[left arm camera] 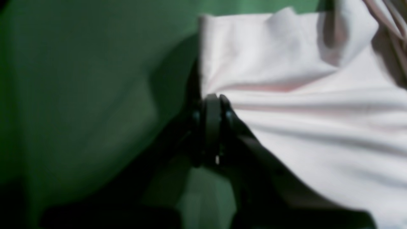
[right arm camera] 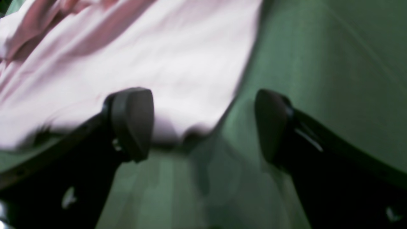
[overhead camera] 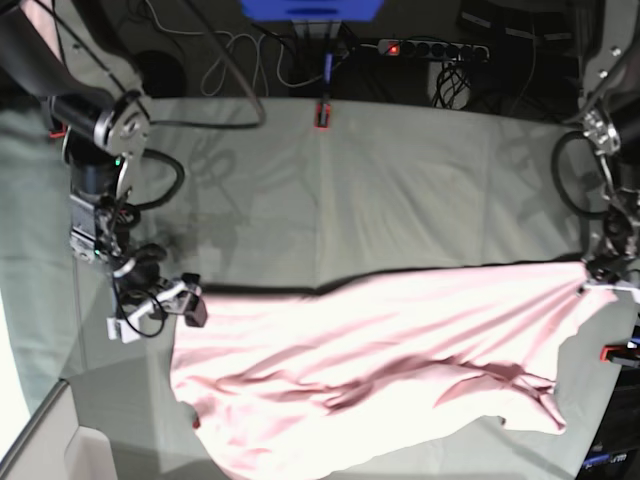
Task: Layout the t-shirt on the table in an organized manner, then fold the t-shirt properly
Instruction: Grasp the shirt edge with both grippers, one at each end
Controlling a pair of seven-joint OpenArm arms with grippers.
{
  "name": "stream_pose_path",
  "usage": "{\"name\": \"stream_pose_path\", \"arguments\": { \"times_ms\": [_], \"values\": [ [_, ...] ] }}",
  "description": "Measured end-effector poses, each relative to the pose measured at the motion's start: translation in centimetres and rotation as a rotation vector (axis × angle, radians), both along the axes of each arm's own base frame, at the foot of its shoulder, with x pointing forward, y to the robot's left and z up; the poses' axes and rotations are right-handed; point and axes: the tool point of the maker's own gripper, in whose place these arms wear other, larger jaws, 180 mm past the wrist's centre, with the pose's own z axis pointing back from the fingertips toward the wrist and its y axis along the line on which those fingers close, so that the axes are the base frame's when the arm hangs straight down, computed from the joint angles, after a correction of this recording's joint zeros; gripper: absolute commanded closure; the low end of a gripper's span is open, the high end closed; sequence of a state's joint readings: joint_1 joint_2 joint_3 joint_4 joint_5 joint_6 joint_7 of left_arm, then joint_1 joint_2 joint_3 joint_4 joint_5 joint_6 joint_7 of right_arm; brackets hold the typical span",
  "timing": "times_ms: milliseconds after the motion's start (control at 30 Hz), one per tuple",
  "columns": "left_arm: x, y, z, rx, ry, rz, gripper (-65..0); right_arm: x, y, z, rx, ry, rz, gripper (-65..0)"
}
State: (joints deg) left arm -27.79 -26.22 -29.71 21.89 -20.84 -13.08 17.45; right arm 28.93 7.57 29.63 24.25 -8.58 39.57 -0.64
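The pale pink t-shirt lies stretched and creased across the near half of the table. My left gripper, at the right of the base view, is shut on the t-shirt's far right corner. Its black fingers pinch the fabric edge and pull creases toward them. My right gripper hangs open at the t-shirt's left corner. In the right wrist view its two pads straddle that corner of the t-shirt, with the right gripper just above the cloth.
Red-and-black clamps sit at the table's far edge and right edge. A power strip and loose cables lie behind the table. A pale bin edge shows at the near left corner.
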Motion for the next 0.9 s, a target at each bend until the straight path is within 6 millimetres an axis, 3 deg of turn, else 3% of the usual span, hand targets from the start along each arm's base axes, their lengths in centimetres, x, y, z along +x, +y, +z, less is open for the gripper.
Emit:
{"name": "stream_pose_path", "arguments": {
  "times_ms": [200, 367, 700, 900],
  "values": [
    [-0.3, 0.5, 2.5, 0.075, -0.045, -0.048, 0.0, 0.4, 2.5, -0.2, 0.075, -0.013, -0.010, -49.9],
    [0.5, -0.1, 3.2, 0.088, -0.071, -0.062, 0.0, -0.1, 5.6, -0.5, 0.124, -0.013, 0.007, -49.9],
    [0.5, -0.5, 3.0, 0.089, -0.068, -0.067, 0.0, -2.3, 5.1, -1.8, 0.150, -0.014, -0.017, -50.5],
    [0.5, -0.6, 2.8, 0.085, -0.067, -0.068, 0.0, -4.0, 4.7, -1.3, 0.090, -0.068, -0.019, -49.7]
  ]
}}
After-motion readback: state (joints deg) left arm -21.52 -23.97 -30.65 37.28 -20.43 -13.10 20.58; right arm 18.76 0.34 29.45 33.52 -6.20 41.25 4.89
